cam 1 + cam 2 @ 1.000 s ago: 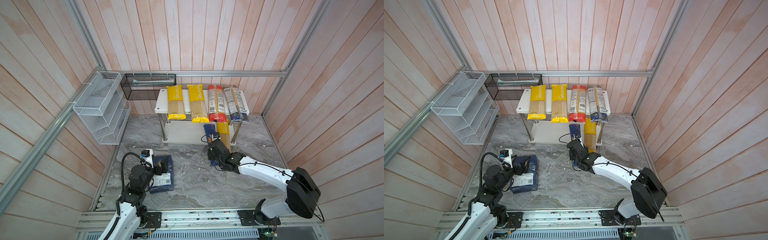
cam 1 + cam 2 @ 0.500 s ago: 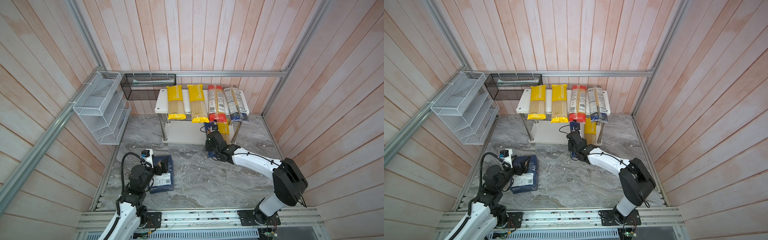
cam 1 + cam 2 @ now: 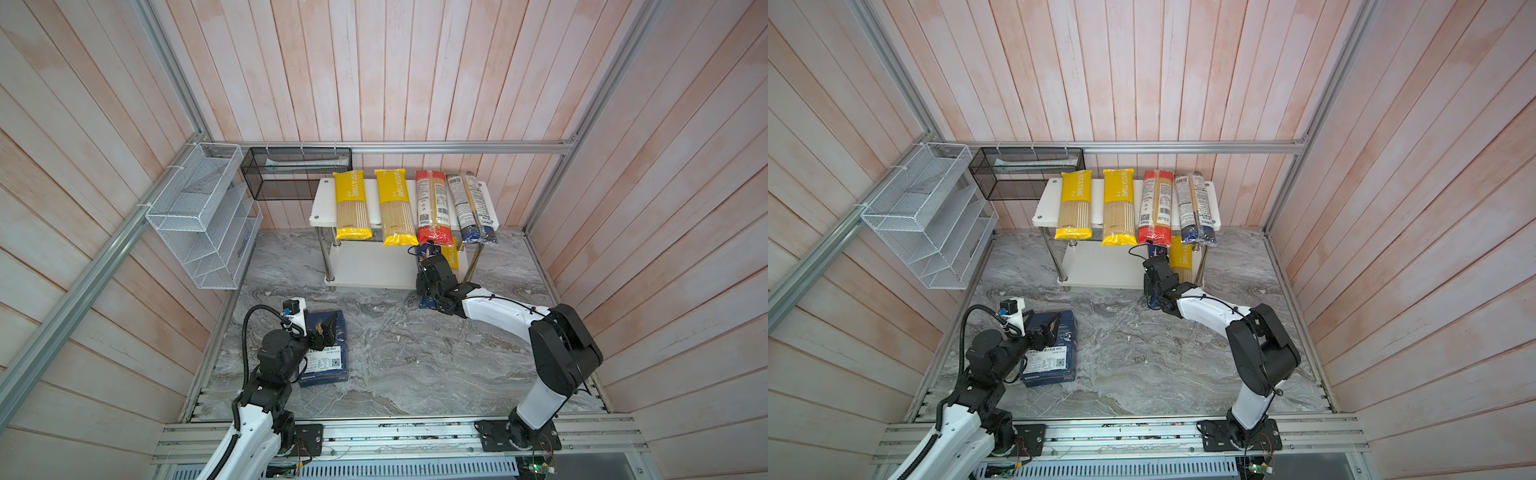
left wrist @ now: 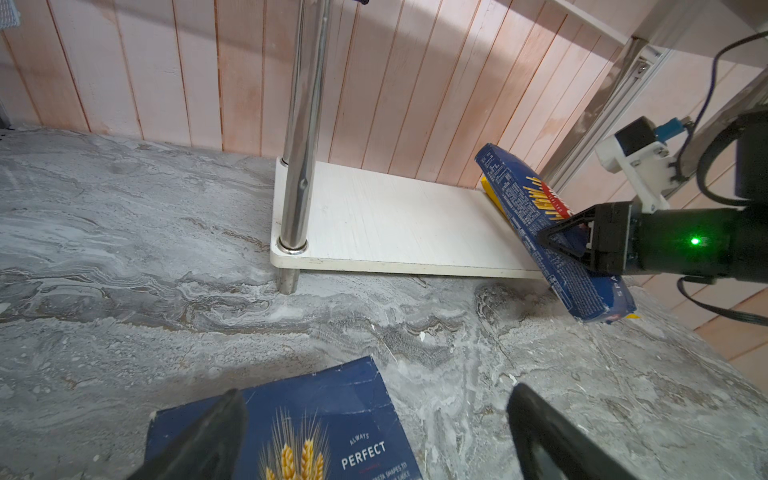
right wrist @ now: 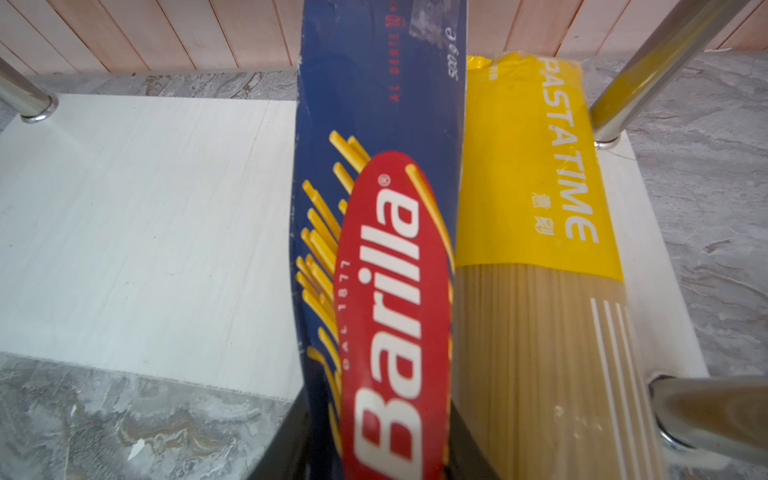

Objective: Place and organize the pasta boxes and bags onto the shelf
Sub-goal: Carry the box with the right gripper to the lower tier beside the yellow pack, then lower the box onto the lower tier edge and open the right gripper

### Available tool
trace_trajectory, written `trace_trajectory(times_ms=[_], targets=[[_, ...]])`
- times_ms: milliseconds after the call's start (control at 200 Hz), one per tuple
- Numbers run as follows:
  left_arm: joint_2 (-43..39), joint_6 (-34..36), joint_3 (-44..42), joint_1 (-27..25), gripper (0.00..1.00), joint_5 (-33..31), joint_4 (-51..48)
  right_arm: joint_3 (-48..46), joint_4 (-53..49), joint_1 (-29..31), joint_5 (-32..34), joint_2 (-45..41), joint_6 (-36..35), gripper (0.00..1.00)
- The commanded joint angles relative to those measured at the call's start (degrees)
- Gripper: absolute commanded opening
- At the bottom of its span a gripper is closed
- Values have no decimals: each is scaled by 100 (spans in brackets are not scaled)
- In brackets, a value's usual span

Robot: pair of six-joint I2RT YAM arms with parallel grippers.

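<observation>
The shelf [image 3: 322,208] carries two yellow bags [image 3: 352,208], a red-ended bag [image 3: 432,208] and a blue-ended bag [image 3: 473,208] on its top board. A third yellow bag [image 5: 536,208] lies on the lower board [image 5: 145,228]. My right gripper [image 5: 378,457] is shut on the narrow Barilla box [image 5: 374,124]. That box is tilted, its far end raised over the lower board beside the yellow bag and its near end low by the floor [image 4: 598,303]. The wide flat box [image 3: 328,353] lies on the floor under my open left gripper [image 4: 378,395].
A white wire-mesh rack [image 3: 199,216] hangs on the left wall. A black mesh basket [image 3: 297,172] hangs at the back, left of the shelf. Chrome legs [image 4: 301,124] stand at the shelf's corners. The floor is grey marble [image 3: 395,353].
My right arm has pushed the narrow box forward, farther in under the shelf's top board. The left arm and the wide box have not moved.
</observation>
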Motion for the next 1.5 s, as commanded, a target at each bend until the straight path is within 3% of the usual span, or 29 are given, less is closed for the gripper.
trace_trajectory(times_ms=[0,820,1010,1275,1495], targets=[[2,65,48,23,100,-18,53,455,921,-46,0,4,-48,34],[-41,64,30,28,100,-27,29,770,1207,-147,-127,623,412,35],[-40,64,30,28,100,-27,31,742,1175,-148,-113,654,503,39],[-52,61,32,28,100,-27,32,617,1113,-155,-77,533,598,52],[-61,68,28,27,100,-27,35,514,1139,-153,-81,445,646,54]])
